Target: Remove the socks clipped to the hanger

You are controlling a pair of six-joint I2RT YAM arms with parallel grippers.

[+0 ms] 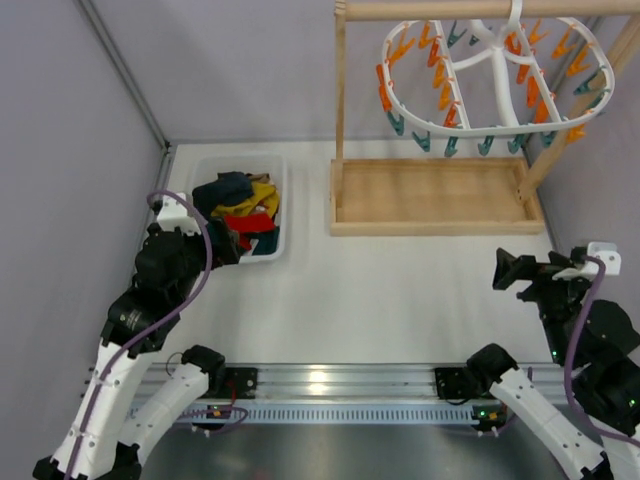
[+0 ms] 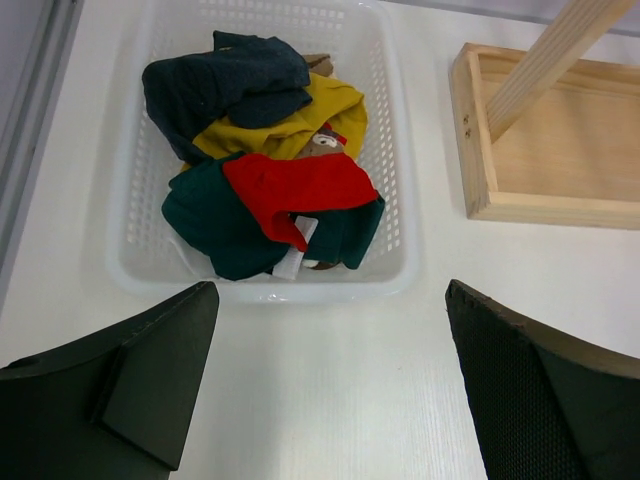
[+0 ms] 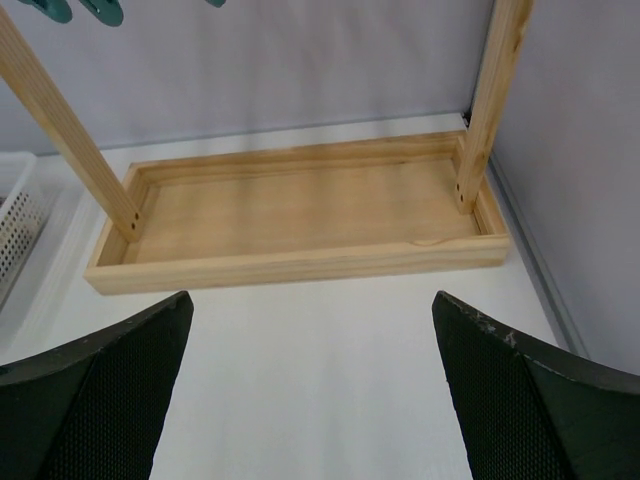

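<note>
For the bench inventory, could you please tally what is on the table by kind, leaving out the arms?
Basket: 1
Heap of socks in the basket: 1 (the single socks overlap too much to count)
Wooden stand: 1
Hanger, hung on the stand, no sock clipped to it: 1
Total: 4

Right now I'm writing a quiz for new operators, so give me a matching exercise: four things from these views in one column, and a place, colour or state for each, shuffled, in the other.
1. socks
2. hanger
3. left gripper
4. tray

a. hung on the rod, nothing clipped
b. pale wood
c. piled in the basket
d. open, empty

Pairs: 1-c; 2-a; 3-d; 4-b
</note>
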